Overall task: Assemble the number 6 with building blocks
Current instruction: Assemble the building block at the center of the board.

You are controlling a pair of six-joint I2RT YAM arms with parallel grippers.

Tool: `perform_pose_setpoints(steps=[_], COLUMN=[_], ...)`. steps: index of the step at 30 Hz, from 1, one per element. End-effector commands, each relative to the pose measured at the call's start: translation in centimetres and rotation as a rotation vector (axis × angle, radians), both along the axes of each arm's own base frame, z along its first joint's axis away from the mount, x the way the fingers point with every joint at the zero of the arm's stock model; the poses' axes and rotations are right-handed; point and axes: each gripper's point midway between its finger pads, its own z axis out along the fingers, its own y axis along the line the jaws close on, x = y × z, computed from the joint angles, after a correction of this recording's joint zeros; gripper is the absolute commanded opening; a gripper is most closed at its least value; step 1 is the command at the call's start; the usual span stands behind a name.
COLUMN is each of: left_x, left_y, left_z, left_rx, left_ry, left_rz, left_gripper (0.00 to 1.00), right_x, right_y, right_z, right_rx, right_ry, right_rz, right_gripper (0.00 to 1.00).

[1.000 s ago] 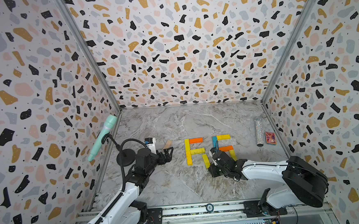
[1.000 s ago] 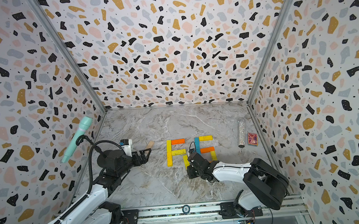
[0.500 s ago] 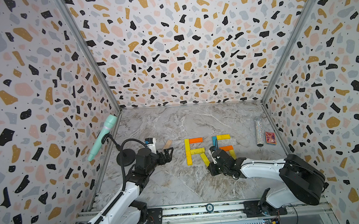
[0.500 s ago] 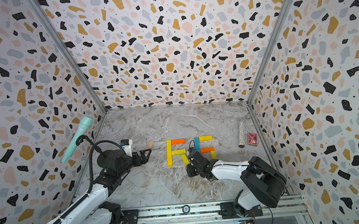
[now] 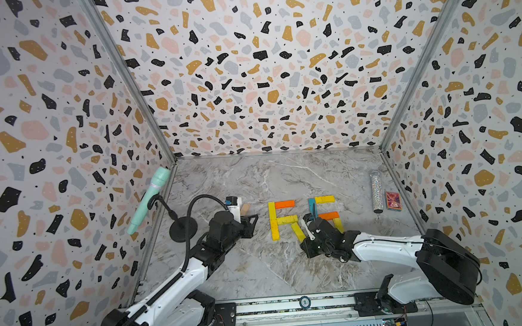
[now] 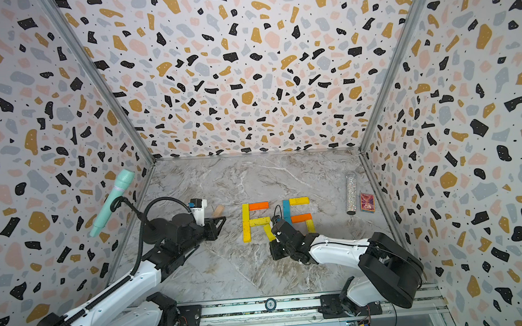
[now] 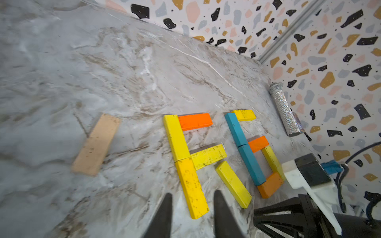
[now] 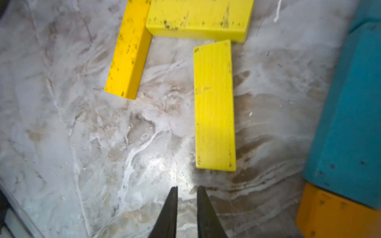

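Observation:
The building blocks lie flat mid-table in two groups. Yellow planks (image 7: pixel 176 138) and an orange one (image 7: pixel 194 121) form an F shape, with a loose yellow plank (image 7: pixel 233 183) slanted beside it. Teal planks (image 7: pixel 235 129), yellow (image 7: pixel 272 160) and orange ones (image 7: pixel 270 184) form a closed 6 shape (image 5: pixel 325 212). A beige plank (image 7: pixel 95 145) lies apart, beside my left gripper (image 5: pixel 254 224). That gripper's fingers stand apart over bare table near the F's foot (image 7: pixel 192 195). My right gripper (image 8: pixel 187 188) hovers low just short of the loose yellow plank (image 8: pixel 214 107), its fingers a narrow slit apart, holding nothing.
A mint microphone (image 5: pixel 150 198) on a black stand (image 5: pixel 183 229) leans at the left wall. A glittery tube (image 5: pixel 377 190) and a red card box (image 5: pixel 393 200) lie by the right wall. Enclosure walls close three sides.
My left gripper's fingers have drawn closer together. The right arm has shifted slightly by the loose yellow plank. That plank has turned to a greater slant; the other blocks have not moved.

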Motion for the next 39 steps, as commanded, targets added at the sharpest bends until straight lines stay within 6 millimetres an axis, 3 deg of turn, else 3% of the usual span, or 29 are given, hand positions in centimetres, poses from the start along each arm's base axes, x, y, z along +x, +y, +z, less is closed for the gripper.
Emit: perform_pose_setpoints(steps=[1,9,18,39], left_x=[0.2,-1.0,-1.2,-0.5], left_y=[-2.7,-9.5,-13.3,-13.9], left_z=[0.3,-2.4,-6.3,-11.3], left_rx=[0.000,0.059,0.118,0.281], left_ry=[0.009,0.096,0.184,0.281], left_rz=[-0.013,-0.112,-0.170,-0.182], left_gripper=[0.04,0.00,0.00,0.00], right_x=[-0.1,-0.3,-0.3,0.4], right_y=[-1.0,-2.4,-2.4,-2.1], right_z=[0.2,-0.7,-1.1,-0.8], right_rx=[0.006,0.039,0.081,0.055], right_ry=[-0.002,0.010,-0.006,-0.005], right_rz=[-0.031,-0.048,-0.043,-0.022], right_gripper=[0.19,0.18,0.18,0.18])
